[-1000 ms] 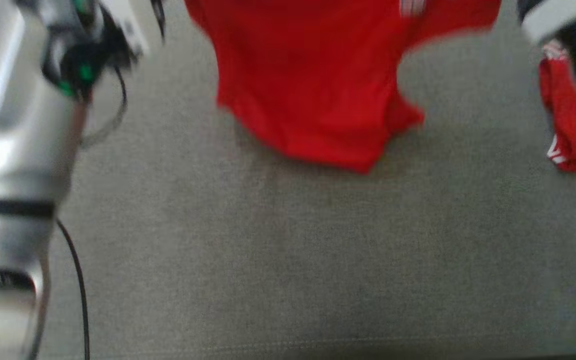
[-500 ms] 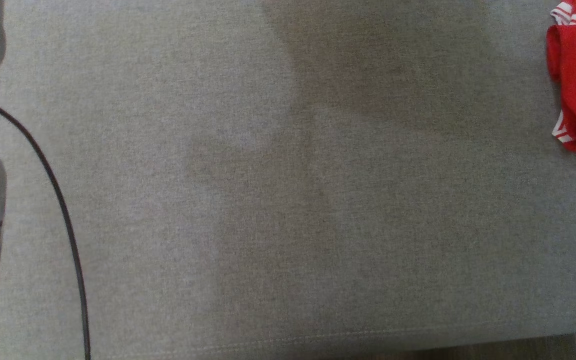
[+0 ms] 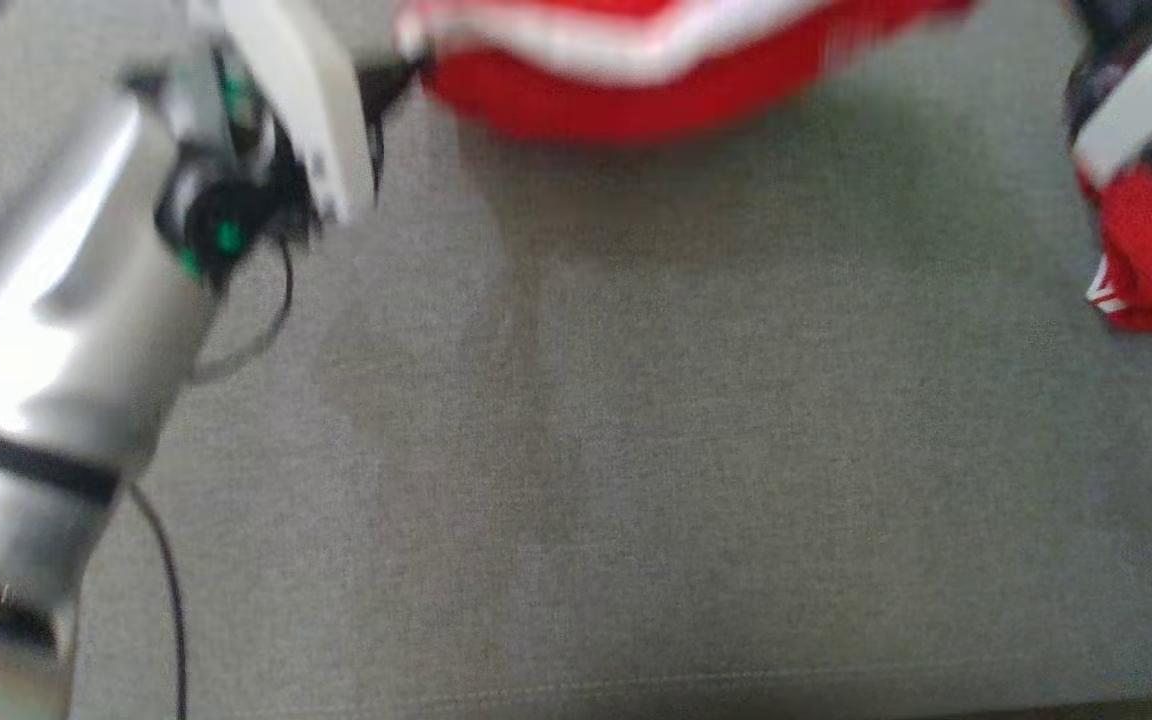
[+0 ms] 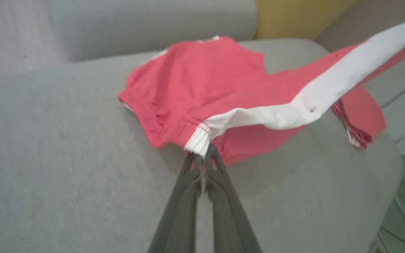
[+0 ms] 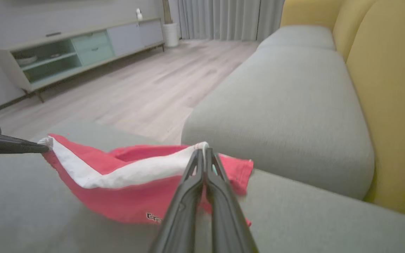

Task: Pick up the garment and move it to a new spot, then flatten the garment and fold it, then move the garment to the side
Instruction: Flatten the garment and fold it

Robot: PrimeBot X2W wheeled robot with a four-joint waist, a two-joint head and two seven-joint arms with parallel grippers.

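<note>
Grey fabric sofa seat (image 3: 636, 450), broad and flat, backed by yellow cushions (image 5: 392, 88); beyond it a pale wood floor (image 5: 146, 88), a low sideboard (image 5: 65, 49) with open shelves, and grey curtains (image 5: 223, 17). Item one: red garment (image 4: 195, 84) with a white band (image 4: 322, 91) along one edge. It is held between the two grippers near the far side of the seat, the band slack in the air and the red body sagging onto the cushion. Left gripper (image 4: 204, 154): fingers pressed together, pinching the ribbed end of the white band. Right gripper (image 5: 204, 154): fingers likewise closed, clamping the band's opposite end. A small dark print marks the garment's lower edge in the right wrist view, too blurred to read. Item two: second red garment (image 3: 1151, 260) with white stripes, folded on the seat at the robot's right, apart from the held one. Head view is motion-blurred.
</note>
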